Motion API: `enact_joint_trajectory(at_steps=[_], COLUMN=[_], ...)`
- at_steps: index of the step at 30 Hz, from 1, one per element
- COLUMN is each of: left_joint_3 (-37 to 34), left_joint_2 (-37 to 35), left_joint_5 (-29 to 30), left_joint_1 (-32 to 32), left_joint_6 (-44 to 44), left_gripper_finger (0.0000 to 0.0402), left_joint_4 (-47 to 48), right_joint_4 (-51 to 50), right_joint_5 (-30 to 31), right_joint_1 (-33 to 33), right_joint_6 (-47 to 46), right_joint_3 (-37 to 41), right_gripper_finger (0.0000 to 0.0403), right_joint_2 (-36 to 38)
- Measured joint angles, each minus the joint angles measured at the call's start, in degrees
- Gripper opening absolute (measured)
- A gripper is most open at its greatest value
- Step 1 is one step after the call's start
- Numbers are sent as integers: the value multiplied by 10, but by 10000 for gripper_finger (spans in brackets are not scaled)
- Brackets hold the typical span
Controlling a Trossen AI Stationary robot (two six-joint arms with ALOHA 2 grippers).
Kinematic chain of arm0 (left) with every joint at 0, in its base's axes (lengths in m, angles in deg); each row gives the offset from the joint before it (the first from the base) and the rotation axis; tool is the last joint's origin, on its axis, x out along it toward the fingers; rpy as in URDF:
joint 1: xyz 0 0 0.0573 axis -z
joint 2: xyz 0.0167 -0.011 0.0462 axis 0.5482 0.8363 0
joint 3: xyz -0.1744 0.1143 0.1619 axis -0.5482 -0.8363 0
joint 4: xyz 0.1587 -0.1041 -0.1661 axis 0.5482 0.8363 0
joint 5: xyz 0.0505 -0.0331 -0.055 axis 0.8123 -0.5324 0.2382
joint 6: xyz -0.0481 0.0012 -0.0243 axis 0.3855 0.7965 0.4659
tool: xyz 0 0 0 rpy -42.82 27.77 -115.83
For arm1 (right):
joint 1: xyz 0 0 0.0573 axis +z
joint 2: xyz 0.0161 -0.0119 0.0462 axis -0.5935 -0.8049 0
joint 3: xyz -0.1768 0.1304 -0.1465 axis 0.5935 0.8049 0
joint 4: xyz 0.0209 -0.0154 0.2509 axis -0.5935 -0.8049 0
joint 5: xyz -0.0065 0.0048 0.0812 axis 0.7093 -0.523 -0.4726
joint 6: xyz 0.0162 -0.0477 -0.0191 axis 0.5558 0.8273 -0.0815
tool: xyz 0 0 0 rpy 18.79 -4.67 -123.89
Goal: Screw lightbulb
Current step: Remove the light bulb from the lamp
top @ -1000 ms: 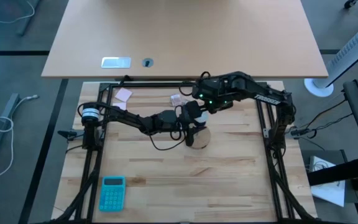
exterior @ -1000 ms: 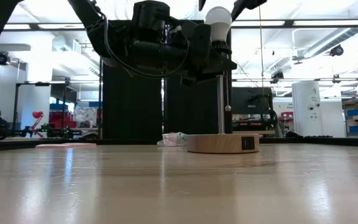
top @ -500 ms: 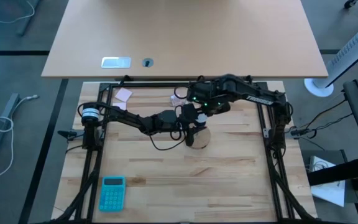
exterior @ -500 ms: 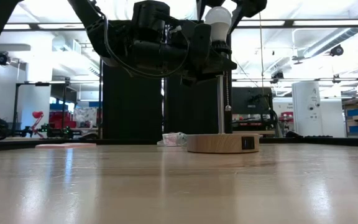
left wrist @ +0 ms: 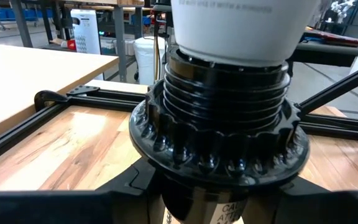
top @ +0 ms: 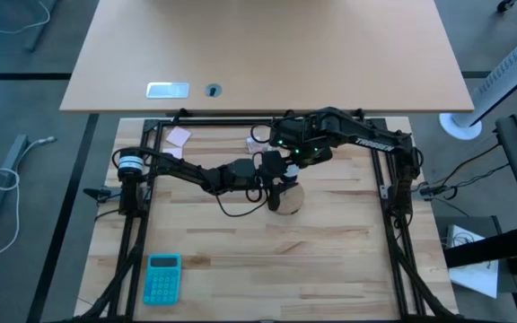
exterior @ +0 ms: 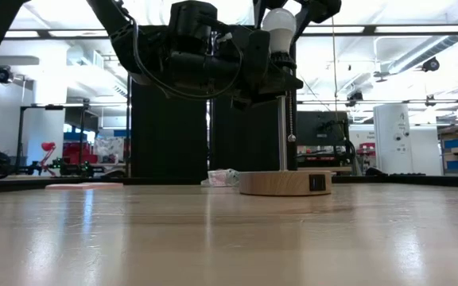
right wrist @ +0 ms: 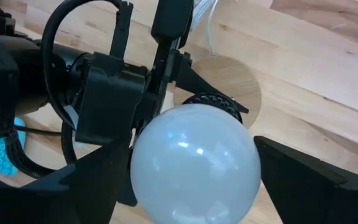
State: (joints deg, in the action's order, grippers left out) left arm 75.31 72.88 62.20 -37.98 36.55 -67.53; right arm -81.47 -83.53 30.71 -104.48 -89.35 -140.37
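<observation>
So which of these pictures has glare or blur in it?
Low view: bright ceiling lights behind leave the arms as dark shapes, and the tabletop shows sheen. Right wrist view: a small highlight on the lightbulb. Left wrist view: the black socket fills the frame, its near edge soft.

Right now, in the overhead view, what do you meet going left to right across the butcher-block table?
Teal calculator → pink note → left pincer at the lamp socket → round wooden lamp base.
</observation>
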Motion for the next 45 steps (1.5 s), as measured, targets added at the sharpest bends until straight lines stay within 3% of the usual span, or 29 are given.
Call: enact_joint_trajectory(at_steps=[7, 14, 18, 24, 35, 45], left_joint_3=[0, 0, 0, 0, 0, 0], left_joint_2=[0, 0, 0, 0, 0, 0], left_joint_5=[0, 0, 0, 1, 2, 8], left_joint_1=[0, 0, 0, 0, 0, 0], left_joint_6=[0, -1, -1, -2, 2, 0], left_gripper_finger=[139, 138, 138, 138, 137, 137], left_joint_4=[0, 0, 0, 0, 0, 4], right_joint_4=[0, 0, 2, 2, -3, 11], right_joint_5=[0, -4, -9, -13, 7, 5], right_joint_1=[0, -1, -4, -7, -7, -7], right_joint_6=[29, 152, 293, 585, 1082, 1039], right_joint_3=[0, 0, 0, 0, 0, 0], right_gripper_finger=[263, 274, 273, 263, 284, 298], right_joint_2=[0, 0, 0, 0, 0, 0])
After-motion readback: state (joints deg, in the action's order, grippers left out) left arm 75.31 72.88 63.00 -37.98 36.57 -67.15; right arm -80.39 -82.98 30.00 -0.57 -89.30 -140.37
